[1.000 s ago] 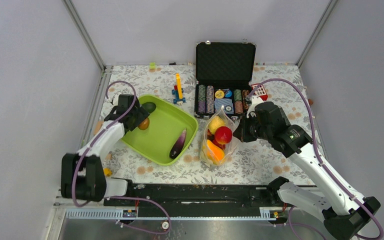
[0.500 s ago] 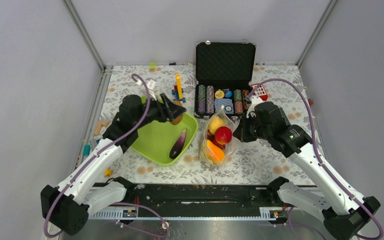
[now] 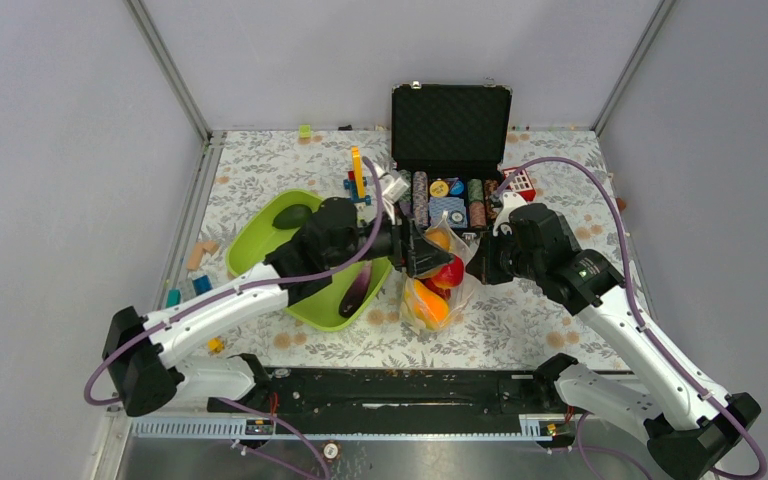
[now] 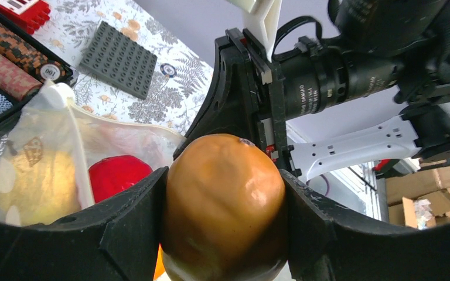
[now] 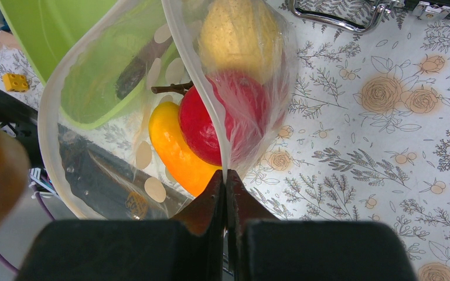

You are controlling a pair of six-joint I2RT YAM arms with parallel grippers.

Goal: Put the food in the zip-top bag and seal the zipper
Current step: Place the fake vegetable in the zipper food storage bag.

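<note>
The polka-dot zip-top bag [image 3: 438, 285] lies open between the lime-green tray and the right arm, holding a yellow fruit [image 5: 241, 32], a red fruit [image 5: 225, 117] and an orange piece [image 5: 176, 149]. My right gripper [image 5: 225, 175] is shut on the bag's rim [image 5: 194, 70] and holds it open. My left gripper [image 4: 225, 216] is shut on a brown-orange round fruit [image 4: 225, 205], held just over the bag's mouth [image 3: 430, 245]. A purple eggplant [image 3: 356, 287] and a dark green vegetable [image 3: 292, 215] lie in the tray.
The lime-green tray [image 3: 250, 250] sits at left centre. An open black case [image 3: 450, 150] with poker chips stands behind the bag. A yellow and blue toy [image 3: 357, 180], a grey plate [image 4: 117, 58] and small blocks [image 3: 200, 285] lie around.
My left arm swung right from over the tray to the bag's mouth, carrying the brown-orange fruit. The right gripper and the bag stayed put.
</note>
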